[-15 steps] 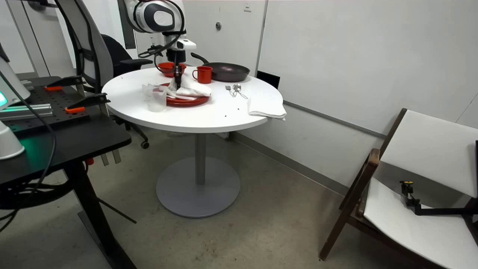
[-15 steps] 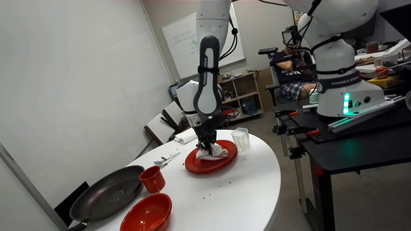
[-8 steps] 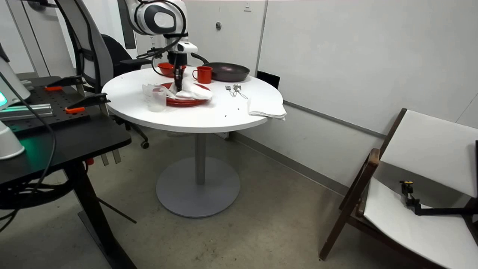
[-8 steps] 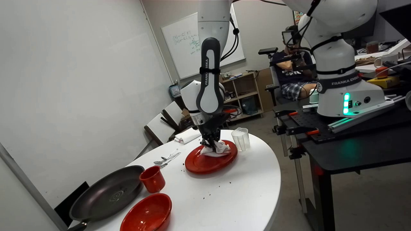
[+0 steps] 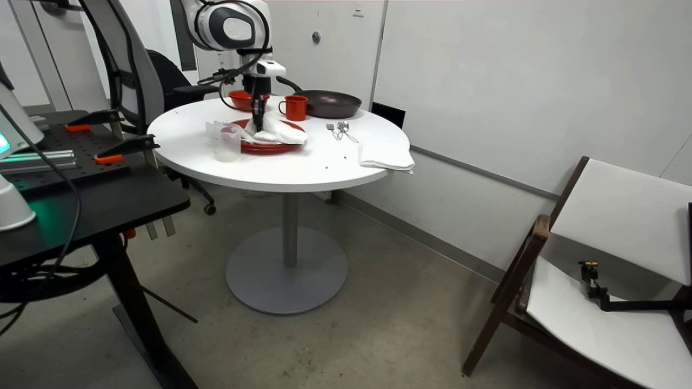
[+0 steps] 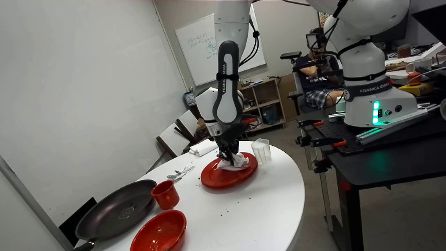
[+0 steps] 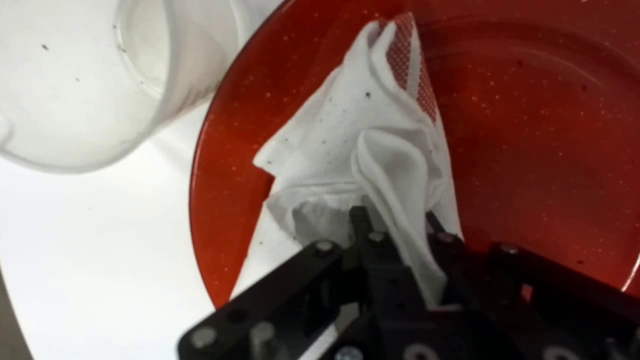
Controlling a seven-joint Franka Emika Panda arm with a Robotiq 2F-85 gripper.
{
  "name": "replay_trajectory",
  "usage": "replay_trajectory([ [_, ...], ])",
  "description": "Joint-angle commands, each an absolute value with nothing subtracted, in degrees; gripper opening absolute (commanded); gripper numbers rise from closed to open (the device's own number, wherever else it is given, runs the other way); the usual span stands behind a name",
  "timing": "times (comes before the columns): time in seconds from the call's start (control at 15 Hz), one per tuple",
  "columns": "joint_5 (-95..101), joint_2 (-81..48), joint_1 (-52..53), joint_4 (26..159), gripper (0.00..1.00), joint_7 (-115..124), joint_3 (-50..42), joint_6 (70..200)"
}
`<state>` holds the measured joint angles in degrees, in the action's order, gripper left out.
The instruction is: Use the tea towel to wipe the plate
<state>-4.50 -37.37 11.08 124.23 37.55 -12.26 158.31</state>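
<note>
Your black gripper [image 7: 396, 215] pinches the white fabric tea towel [image 7: 330, 130] on the round red plate [image 7: 530, 150]; expect limp, light cloth, best held by its bunched middle.

- In an exterior view, the round table [image 5: 286, 172] glares, blending with the folded cloth [image 5: 386, 156].
- The robot base [image 6: 364, 109] lights the black desk [image 6: 386, 165] green.
- In the wrist view, the gripper [image 7: 397, 220] blurs.
</note>
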Motion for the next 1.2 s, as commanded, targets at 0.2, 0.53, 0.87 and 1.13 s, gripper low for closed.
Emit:
replay_trajectory([
  [0.2, -5.4, -38.5, 10.8, 119.3, 0.12, 35.1, -7.3, 155.8],
  [0.53, -6.2, -40.6, 10.2, 115.0, 0.08, 32.7, -3.2, 154.3],
  [0.87, -5.6, -42.0, 10.7, 113.2, 0.08, 32.3, -4.1, 153.4],
  [1.13, -5.5, -41.5, 10.3, 113.6, 0.08, 33.1, -6.0, 153.7],
])
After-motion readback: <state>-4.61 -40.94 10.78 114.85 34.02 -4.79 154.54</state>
